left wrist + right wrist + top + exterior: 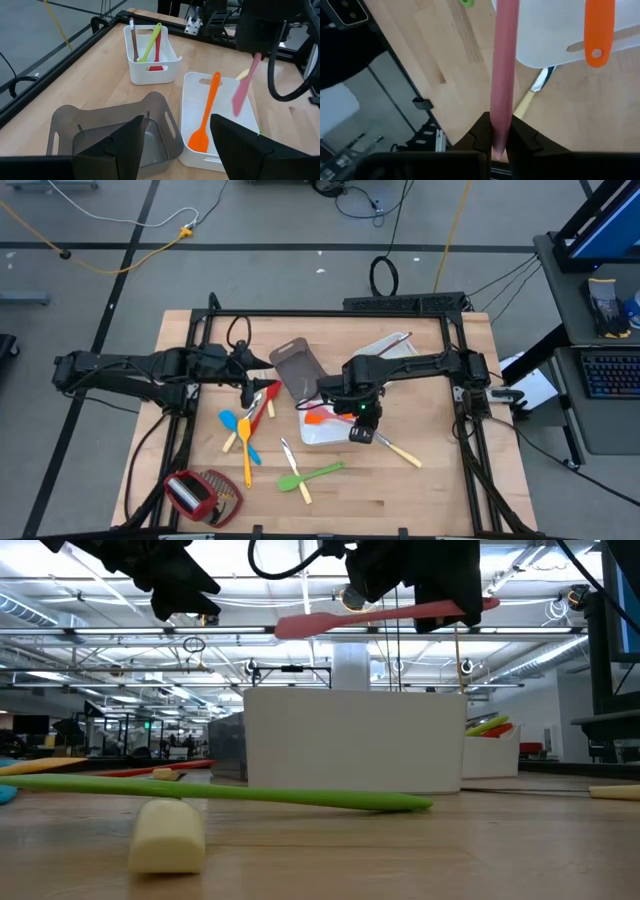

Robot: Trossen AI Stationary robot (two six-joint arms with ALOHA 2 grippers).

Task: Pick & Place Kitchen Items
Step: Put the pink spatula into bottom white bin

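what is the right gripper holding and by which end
The right gripper is shut on the pink spatula, clamped at the tip of its handle, with the blade end out over the white tray. The left gripper is open and holds nothing.

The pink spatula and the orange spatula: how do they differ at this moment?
The pink spatula hangs in the air, held in the right pincer; the orange spatula lies inside a white tray, untouched. The pink one tilts only slightly; the orange one lies nearly flat. Both are slim, one-coloured utensils.
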